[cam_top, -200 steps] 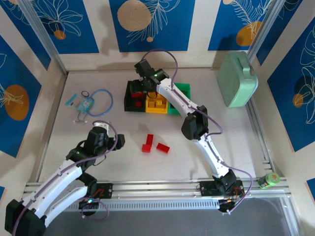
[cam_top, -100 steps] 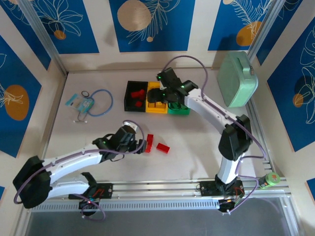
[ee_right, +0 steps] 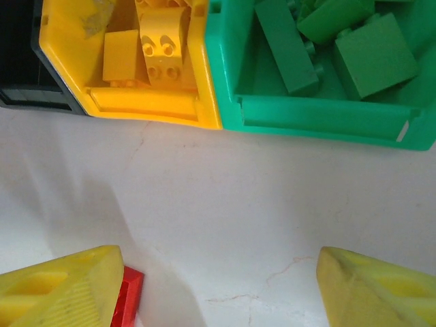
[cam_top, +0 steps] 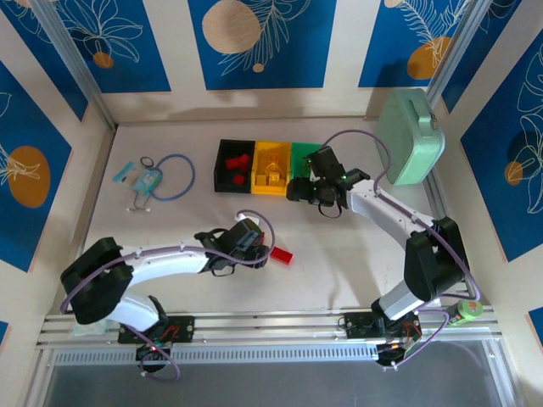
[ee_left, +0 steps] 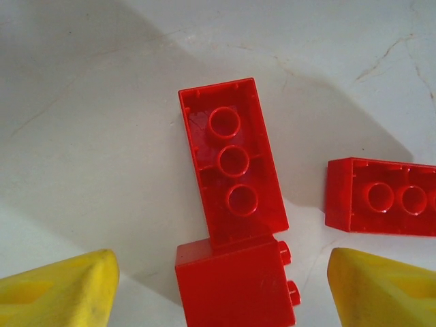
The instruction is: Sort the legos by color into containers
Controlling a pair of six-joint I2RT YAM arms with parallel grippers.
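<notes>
Tabletop (cam_top: pixel 170 229): black bin (cam_top: pixel 219 166), red bricks (cam_top: pixel 237 161); yellow bin (ee_right: pixel 143 106), green bin (ee_right: pixel 320 120) matching.

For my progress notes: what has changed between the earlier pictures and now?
The left claw swung right and now hangs open over the three red bricks. The right claw moved right from above the black bin to the near side of the green bin, open and empty. Bricks and bins stayed in place.

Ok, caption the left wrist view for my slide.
Open left claw straddles a red lego on its side; an upturned red lego abuts it, a third red lego lies apart.
</notes>
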